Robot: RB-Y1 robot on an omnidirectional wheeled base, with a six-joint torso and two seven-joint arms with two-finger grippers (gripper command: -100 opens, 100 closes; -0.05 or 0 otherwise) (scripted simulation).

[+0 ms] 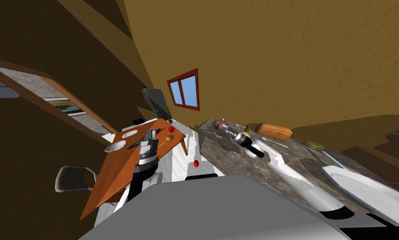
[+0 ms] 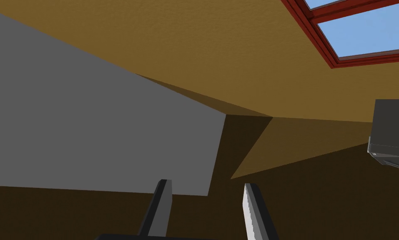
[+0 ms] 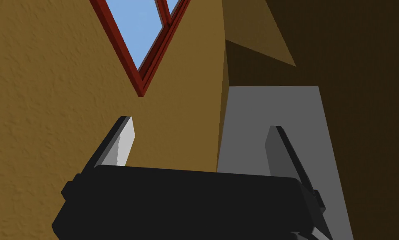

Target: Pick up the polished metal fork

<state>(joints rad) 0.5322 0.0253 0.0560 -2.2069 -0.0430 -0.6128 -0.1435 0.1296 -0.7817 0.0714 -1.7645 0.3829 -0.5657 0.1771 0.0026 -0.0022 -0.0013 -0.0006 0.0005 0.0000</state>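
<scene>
Head view: fork (image 1: pixel 275 143), a thin pale streak too small to show tines, lies flat on the dark countertop (image 1: pixel 236 171) just beside the bread loaf (image 1: pixel 273 131). Right gripper (image 3: pixel 199 123) hovers near the loaf, 2 fingers spread wide, grasping nothing. Left gripper (image 2: pixel 207 185) is well apart from the loaf, over the orange table (image 1: pixel 111 179), fingers parted, released.

2 grippers: left gripper (image 2: pixel 206 186), right gripper (image 3: pixel 202 125), 2 fingers (image 3: pixel 121 143) ea. 1 window (image 1: pixel 184 89). 1 table (image 1: pixel 111 179). 1 chair (image 1: pixel 73 178). 2 white dishes (image 1: pixel 129 134) (image 1: pixel 115 146). 2 red balls (image 1: pixel 170 129) (image 1: pixel 196 163), 1 brown ball (image 1: pixel 168 138). 1 bread loaf (image 1: pixel 273 131). 1 sink (image 1: pixel 340 175). 1 counter (image 1: pixel 236 166). 1 green disc (image 1: pixel 314 145). 1 dk grey box (image 1: pixel 156 102).
</scene>
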